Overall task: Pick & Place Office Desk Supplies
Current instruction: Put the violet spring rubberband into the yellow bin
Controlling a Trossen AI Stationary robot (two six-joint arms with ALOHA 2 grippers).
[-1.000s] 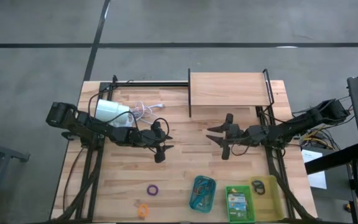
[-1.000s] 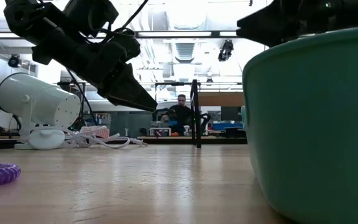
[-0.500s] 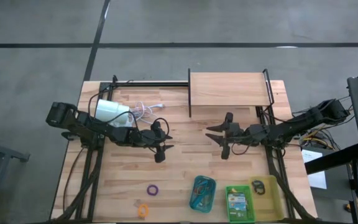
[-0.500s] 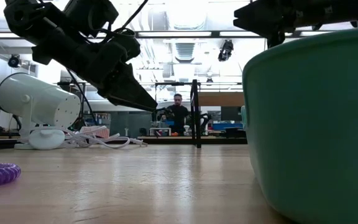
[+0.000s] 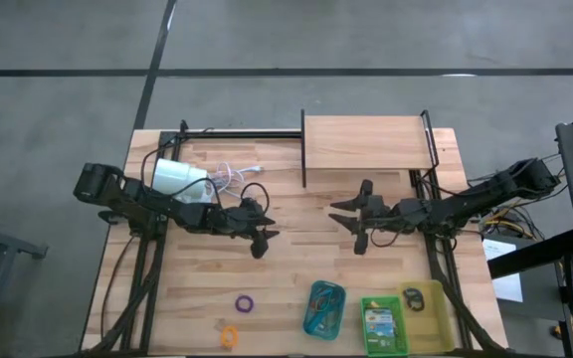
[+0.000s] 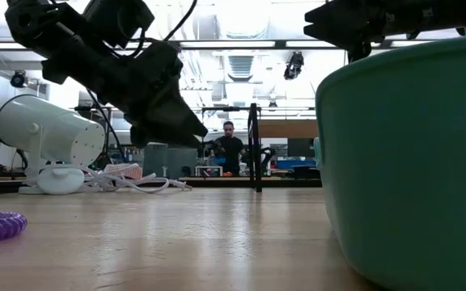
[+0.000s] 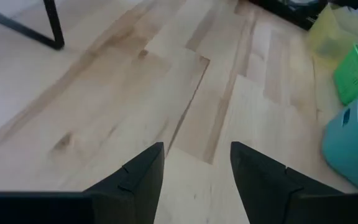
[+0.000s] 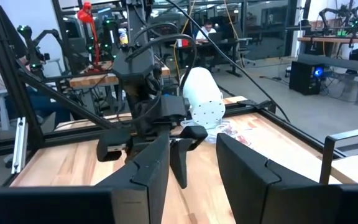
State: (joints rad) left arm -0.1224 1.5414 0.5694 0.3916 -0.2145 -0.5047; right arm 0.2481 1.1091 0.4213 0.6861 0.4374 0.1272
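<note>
My left gripper [image 5: 258, 230] hangs open above the bare boards at the table's middle left, with nothing between its fingers [image 7: 196, 149]. My right gripper [image 5: 356, 225] is open too, level and higher up at the middle right, pointing at the left one [image 8: 191, 135]. A purple loop [image 5: 244, 301] and an orange loop [image 5: 229, 336] lie flat near the front edge. A crayon box [image 5: 380, 323] lies in the green tray [image 5: 367, 343]. A black loop [image 5: 413, 299] lies in the yellow tray [image 5: 436, 320]. The teal tray [image 5: 325, 290] holds thin loops.
A white lamp [image 5: 179, 179] with its coiled cord [image 5: 232, 176] stands at the back left, close behind my left arm. A wooden shelf on black legs [image 5: 364, 142] fills the back right. The three trays line the front right edge. Bare boards lie between the grippers.
My left gripper has rolled about its own pointing line while staying in place, so its fingers now stand closer to one above the other; it remains open and holds nothing.
</note>
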